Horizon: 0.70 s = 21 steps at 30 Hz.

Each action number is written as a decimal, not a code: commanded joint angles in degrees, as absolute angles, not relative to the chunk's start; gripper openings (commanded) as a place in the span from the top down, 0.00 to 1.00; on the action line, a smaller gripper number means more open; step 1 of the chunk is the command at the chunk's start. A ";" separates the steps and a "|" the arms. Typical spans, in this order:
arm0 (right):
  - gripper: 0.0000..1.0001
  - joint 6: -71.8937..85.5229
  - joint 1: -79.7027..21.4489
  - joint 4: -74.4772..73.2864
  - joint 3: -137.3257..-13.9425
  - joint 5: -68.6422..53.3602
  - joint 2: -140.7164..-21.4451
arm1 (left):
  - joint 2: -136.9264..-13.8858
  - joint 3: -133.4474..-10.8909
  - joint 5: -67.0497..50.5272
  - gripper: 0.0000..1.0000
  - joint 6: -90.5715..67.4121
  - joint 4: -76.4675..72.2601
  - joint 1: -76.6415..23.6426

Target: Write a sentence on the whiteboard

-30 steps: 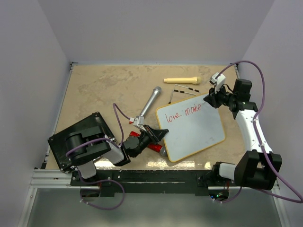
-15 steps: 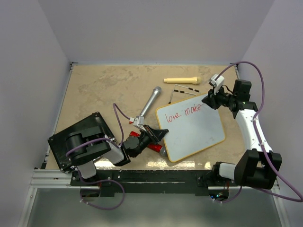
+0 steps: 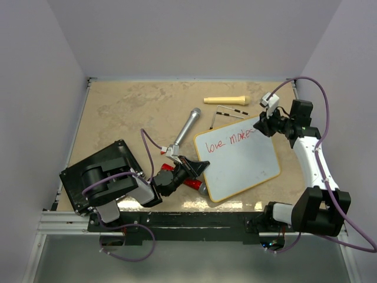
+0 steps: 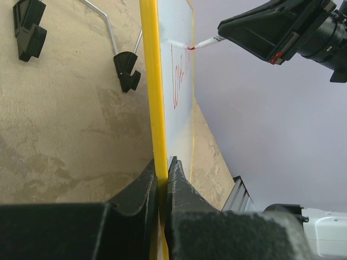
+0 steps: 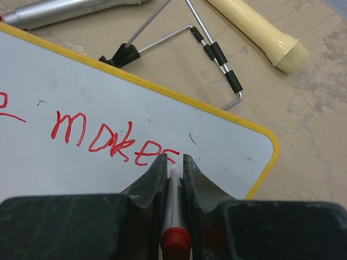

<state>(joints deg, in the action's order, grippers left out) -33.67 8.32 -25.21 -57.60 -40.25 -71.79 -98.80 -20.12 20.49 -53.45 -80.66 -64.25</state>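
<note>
The tan table carries 2 arms bolted at its near edge. The whiteboard sits right of centre on it, between the 2 grippers, its corners rounded and its thin frame yellowish, turned so that its top edge slopes up to the right.

The left gripper reaches across to the board's left edge. In the left wrist view its jaws are pinched together on the frame, 1 finger on each face of the board. The right gripper hangs over the board's upper right corner, its jaws clamped on a marker that runs down between the fingers. The marker's tip touches the white surface.

A silver microphone lies left of the board, pointing toward the far wall. A red object lies partly hidden under the left gripper. A cream handle-shaped piece lies near the far edge, well apart from the board. A bent wire stand with black sleeves lies between that piece and the board's top edge.

The sentence runs in red along the top of the board in 1 line: "love", then "make" with a further letter at the marker tip.
</note>
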 commanded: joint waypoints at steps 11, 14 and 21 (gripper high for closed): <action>1.00 -37.44 8.35 -32.78 -60.29 -49.82 -70.93 | -100.37 -19.16 18.46 1.00 -43.15 -84.38 -64.69; 1.00 -37.44 9.49 -35.77 -63.27 -49.92 -67.51 | -99.67 -18.55 18.89 1.00 -43.15 -84.29 -64.69; 1.00 -29.37 10.81 -31.30 -64.17 -53.85 -58.80 | -99.67 -18.54 18.90 1.00 -42.98 -84.38 -64.69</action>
<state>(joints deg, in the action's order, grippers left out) -34.46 10.72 -33.82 -62.54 -47.75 -62.28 -98.83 -20.03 20.23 -53.39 -80.75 -64.27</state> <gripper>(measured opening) 0.139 0.075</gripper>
